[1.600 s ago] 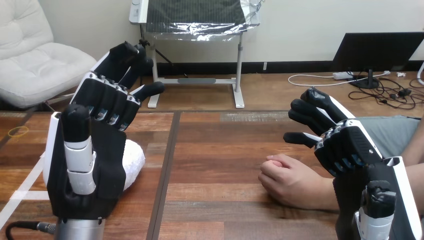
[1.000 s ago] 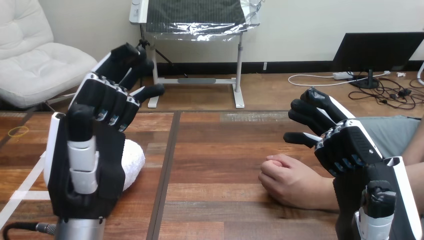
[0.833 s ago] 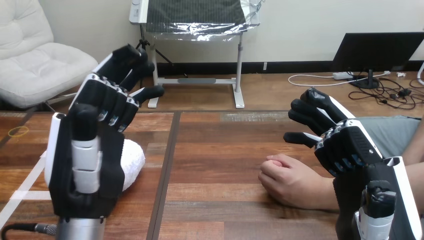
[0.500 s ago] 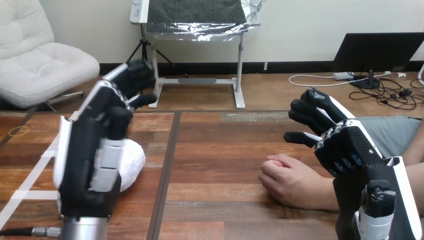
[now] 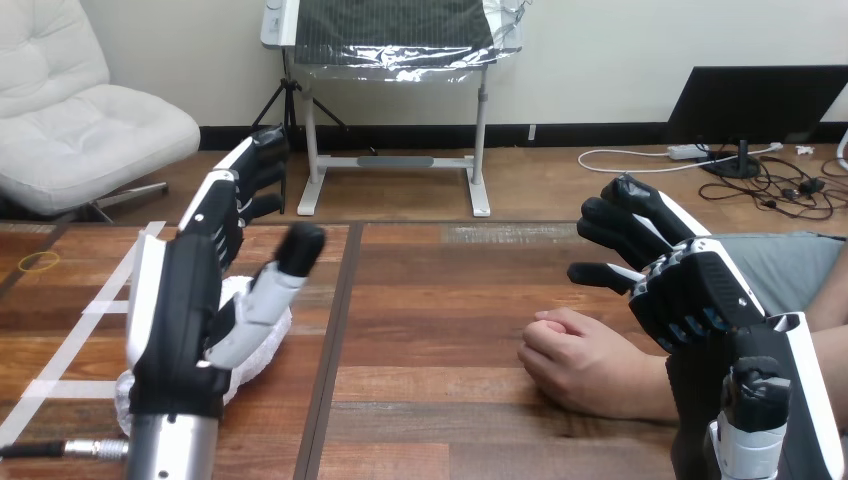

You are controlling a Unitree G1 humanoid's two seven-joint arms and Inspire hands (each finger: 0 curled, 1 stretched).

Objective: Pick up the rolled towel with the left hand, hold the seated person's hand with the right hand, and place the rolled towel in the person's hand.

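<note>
The towel (image 5: 275, 330), a white roll, lies on the table (image 5: 440, 290). The left hand (image 5: 185, 300) is held against the towel's near side and hides much of it. Its fingers point mostly away and a little up, and the thumb slants out across the towel's top. It is released and grasps nothing. Whether the palm touches the towel cannot be told.

Well to the right of the towel, the person's hand (image 5: 575, 360) rests on the table as a loose fist, knuckles turned towards the towel.

Further right, the right hand (image 5: 690, 290) hangs above the person's wrist, apart from it. Its fingers are loosely bent, aimed back towards the towel, and it is slack with nothing in it.
</note>
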